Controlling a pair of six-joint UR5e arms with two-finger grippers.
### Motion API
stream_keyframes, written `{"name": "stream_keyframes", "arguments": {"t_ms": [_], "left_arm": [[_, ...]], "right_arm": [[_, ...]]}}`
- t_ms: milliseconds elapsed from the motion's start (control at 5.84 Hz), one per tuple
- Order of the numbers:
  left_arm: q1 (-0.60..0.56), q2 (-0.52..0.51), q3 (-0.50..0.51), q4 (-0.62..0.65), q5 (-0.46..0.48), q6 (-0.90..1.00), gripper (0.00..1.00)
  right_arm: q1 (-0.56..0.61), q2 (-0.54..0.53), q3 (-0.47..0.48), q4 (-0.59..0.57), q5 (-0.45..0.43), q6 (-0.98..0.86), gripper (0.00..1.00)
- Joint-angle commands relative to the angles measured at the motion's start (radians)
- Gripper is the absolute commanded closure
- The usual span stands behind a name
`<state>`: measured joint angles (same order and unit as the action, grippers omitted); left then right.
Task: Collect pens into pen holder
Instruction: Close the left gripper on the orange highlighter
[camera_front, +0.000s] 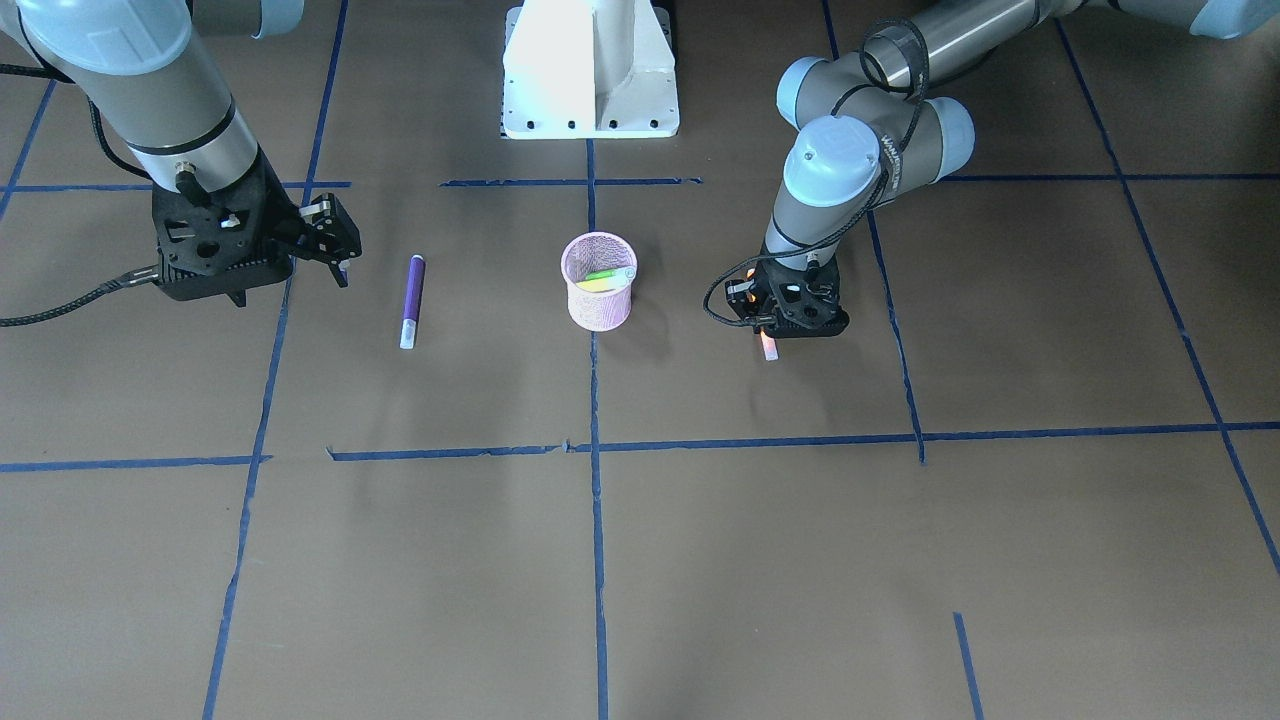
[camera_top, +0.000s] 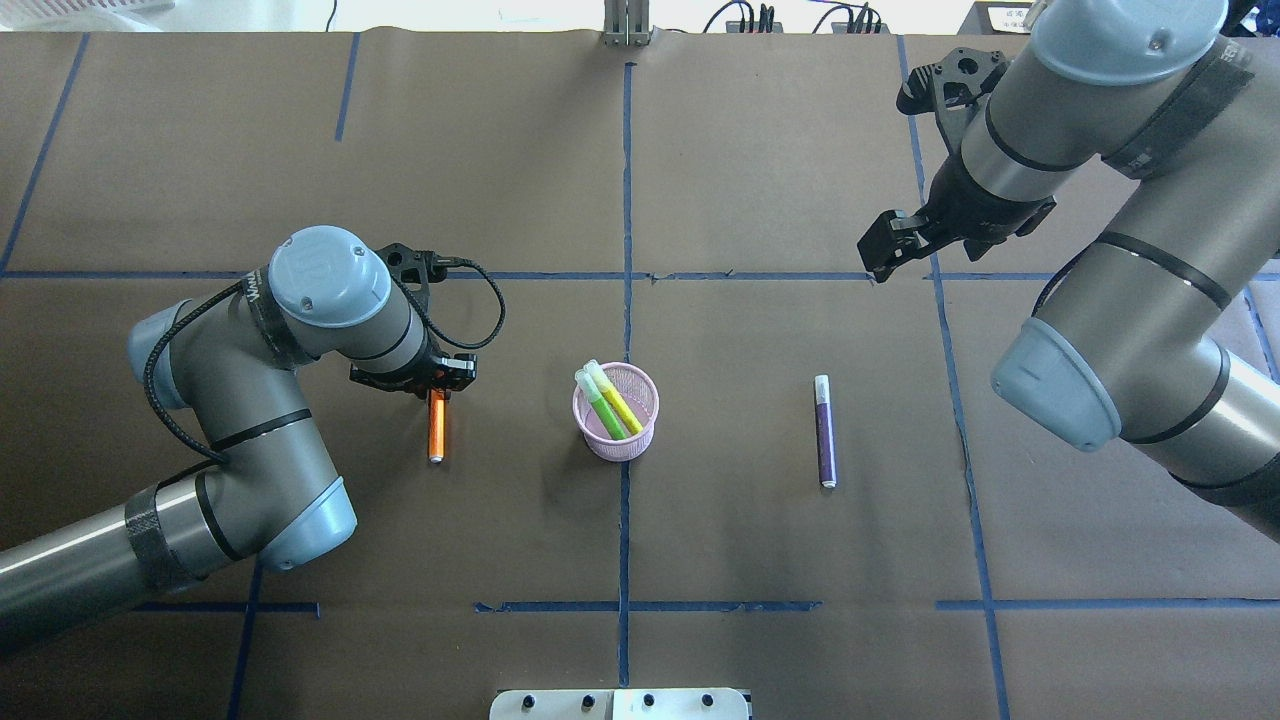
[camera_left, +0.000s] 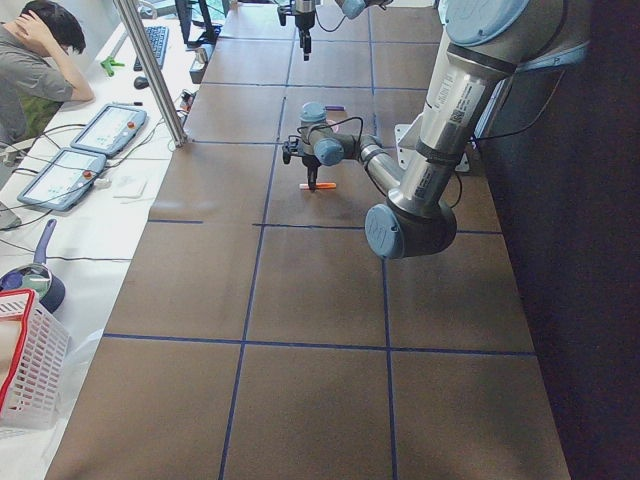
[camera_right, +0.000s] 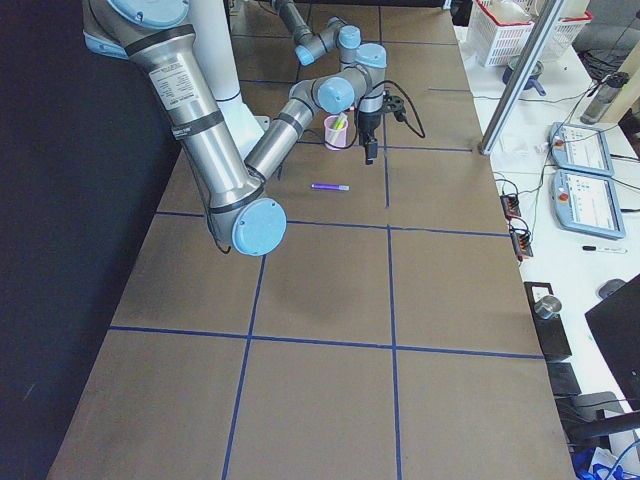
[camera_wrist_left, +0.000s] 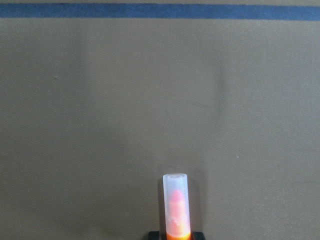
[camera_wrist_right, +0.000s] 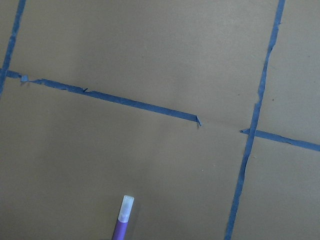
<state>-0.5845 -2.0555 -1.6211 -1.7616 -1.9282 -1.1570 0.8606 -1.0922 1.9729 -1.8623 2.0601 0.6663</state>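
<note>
Even, diffuse overhead light on a matte table (camera_top: 700, 150). Soft, faint shadows fall beside the holder (camera_front: 598, 282). Beyond the holder, the white base (camera_front: 590, 70) is overexposed. In close-up, the orange pen (camera_wrist_left: 176, 207) is slightly soft and its cap glows.

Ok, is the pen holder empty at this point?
No. The pen holder stands upright with a green pen and a yellow pen leaning inside; the orange pen and purple pen are outside it.

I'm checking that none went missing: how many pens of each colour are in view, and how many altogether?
purple pen: 1
orange pen: 1
green pen: 1
yellow pen: 1
Total: 4 pens
</note>
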Motion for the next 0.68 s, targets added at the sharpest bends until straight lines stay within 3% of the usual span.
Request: {"name": "stream_keyframes", "arguments": {"t_ms": [0,342,514], "left_arm": [[0.000,0.000,0.003,-0.001,-0.001,0.000,0.97],[-0.008,-0.023,-0.038,0.008,0.003,-0.006,1.00],[-0.018,-0.031,-0.098,-0.016,0.056,0.003,1.00]], "right_arm": [[0.000,0.000,0.000,-0.002,0.000,0.003,0.00],[-0.002,0.002,0.001,0.000,0.000,0.004,0.00],[-0.002,0.002,0.003,0.000,0.000,0.007,0.00]]}}
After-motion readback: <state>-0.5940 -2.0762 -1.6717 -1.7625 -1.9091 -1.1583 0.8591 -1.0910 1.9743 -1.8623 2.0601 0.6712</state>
